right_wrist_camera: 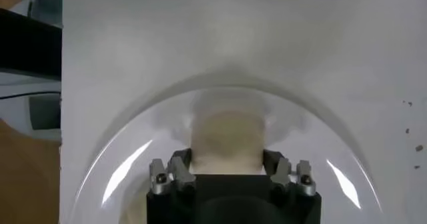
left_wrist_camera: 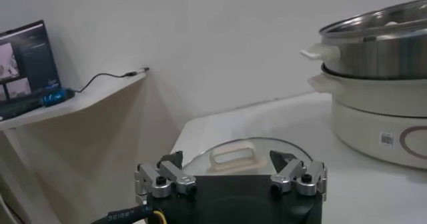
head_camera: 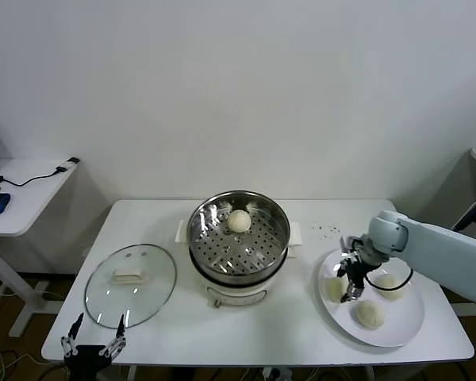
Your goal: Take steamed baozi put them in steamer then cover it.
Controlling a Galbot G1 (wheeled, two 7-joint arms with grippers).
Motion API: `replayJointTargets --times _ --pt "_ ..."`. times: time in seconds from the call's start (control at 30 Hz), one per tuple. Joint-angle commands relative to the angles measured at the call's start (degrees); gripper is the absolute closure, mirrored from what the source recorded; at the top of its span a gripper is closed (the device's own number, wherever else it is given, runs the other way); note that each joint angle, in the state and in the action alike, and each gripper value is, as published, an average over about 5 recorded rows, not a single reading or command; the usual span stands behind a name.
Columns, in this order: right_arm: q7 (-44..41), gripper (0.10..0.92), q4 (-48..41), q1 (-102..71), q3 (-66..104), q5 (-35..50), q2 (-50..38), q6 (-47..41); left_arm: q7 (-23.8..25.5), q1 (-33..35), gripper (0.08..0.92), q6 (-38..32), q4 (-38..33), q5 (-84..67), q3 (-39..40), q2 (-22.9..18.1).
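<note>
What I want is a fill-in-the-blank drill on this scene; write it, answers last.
The steamer holds ___ baozi. The white plate holds ___ more. The cover lies on the ___, beside the open left hand. The hand at the plate is the robot's ___ one.
Answers: one; three; table; right.

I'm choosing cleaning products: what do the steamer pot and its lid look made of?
The steamer looks like polished stainless steel, going by its mirror-like reflections, on a matte white base, probably plastic. The cover looks like clear glass with a metal rim; the table shows through.
</note>
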Motion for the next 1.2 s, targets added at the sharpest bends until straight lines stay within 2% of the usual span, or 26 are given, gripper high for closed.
replayJointTargets --times 0.03,0.23,0.47,0.6,0.83,1.2 --pt "-0.3 0.419 -0.2 1.4 -0.7 0.7 0.0 0.0 -0.1 0.3 0.177 0.0 0.0 -0.2 0.0 0.2" --pt "-0.8 0.437 1.5 7.6 -3.5 3.5 -2.5 0.4 -0.1 0.4 0.177 -0.2 0.0 -0.3 0.1 0.4" --pt "-3.3 0.437 0.4 30.2 -17.5 12.6 -1.1 2.8 -0.1 0.3 0.177 -0.2 -0.3 -0.2 0.6 0.7" --pt "-4.6 0.433 -2.4 42.7 -26.4 20.0 5.4 4.1 -0.1 0.2 0.177 -0.5 -0.2 -0.3 1.1 0.9" --pt "-3.9 0.431 -5.4 50.4 -29.9 32.3 19.1 2.7 0.0 0.0 0.177 -0.9 -0.3 -1.1 2.1 1.3" --pt "3.1 0.431 -7.3 40.0 -22.2 37.6 36.8 -4.3 -0.2 -0.7 0.177 -0.3 -2.3 -2.4 2.1 1.1"
